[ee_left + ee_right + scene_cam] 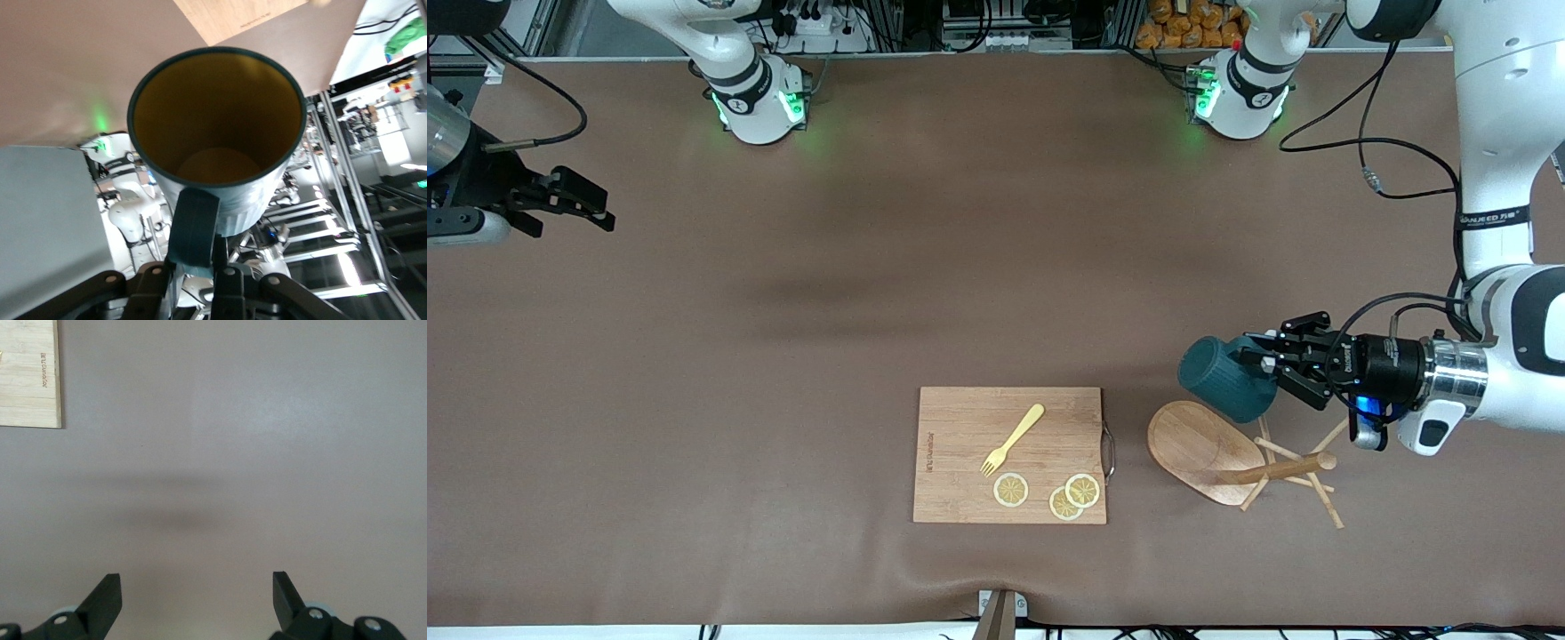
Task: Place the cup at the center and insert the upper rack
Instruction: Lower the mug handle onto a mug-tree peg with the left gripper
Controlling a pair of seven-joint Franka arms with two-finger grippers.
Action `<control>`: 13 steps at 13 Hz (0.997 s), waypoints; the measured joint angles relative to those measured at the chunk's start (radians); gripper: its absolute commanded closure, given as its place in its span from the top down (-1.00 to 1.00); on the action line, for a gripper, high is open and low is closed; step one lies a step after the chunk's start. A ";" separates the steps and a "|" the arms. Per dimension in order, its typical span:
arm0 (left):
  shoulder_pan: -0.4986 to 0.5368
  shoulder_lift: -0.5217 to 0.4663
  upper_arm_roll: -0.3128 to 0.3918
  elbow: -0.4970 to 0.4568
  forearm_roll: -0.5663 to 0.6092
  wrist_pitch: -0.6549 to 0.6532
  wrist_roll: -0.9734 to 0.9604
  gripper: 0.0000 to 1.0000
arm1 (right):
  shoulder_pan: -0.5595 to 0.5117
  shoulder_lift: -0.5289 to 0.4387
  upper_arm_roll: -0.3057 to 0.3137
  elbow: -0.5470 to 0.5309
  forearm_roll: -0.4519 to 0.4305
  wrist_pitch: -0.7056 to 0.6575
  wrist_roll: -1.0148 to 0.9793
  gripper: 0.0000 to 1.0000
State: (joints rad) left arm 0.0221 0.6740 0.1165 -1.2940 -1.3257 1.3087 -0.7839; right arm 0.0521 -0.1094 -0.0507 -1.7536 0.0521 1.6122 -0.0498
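Teal ribbed cylindrical cup with a tan-yellow inside hangs in the air, tipped onto its side, gripped by its loop handle in the left hand. The left hand is clenched on that handle; in the left wrist view the handle sits pinched between the two dark fingers, with the cup's open mouth facing the camera. The cup is held over the brown surface toward the left arm's end, just above the oval base of the light wooden mug tree.

The mug tree stands upright on the surface near the edge closest to the front camera, its flat oval base down, its round post with thin pegs pointing up.

Beside it, nearer the middle of that same edge, lies a rectangular wooden cutting board with a metal handle. On the board rest a pale yellow fork and three lemon slices.

The right hand waits over the surface's edge at the right arm's end, its fingers spread wide and holding nothing.
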 measured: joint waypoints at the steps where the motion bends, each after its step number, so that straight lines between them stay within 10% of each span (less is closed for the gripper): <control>1: 0.011 0.010 0.000 0.000 -0.027 0.000 0.000 -1.00 | 0.000 0.000 0.000 0.000 0.000 0.000 0.000 1.00; 13: 0.066 0.095 0.003 0.002 -0.175 0.049 0.000 -1.00 | 0.000 0.000 0.000 0.000 0.000 0.000 0.000 1.00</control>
State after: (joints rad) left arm 0.0884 0.7690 0.1194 -1.2915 -1.5008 1.3574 -0.7838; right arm 0.0521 -0.1094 -0.0508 -1.7541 0.0520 1.6119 -0.0499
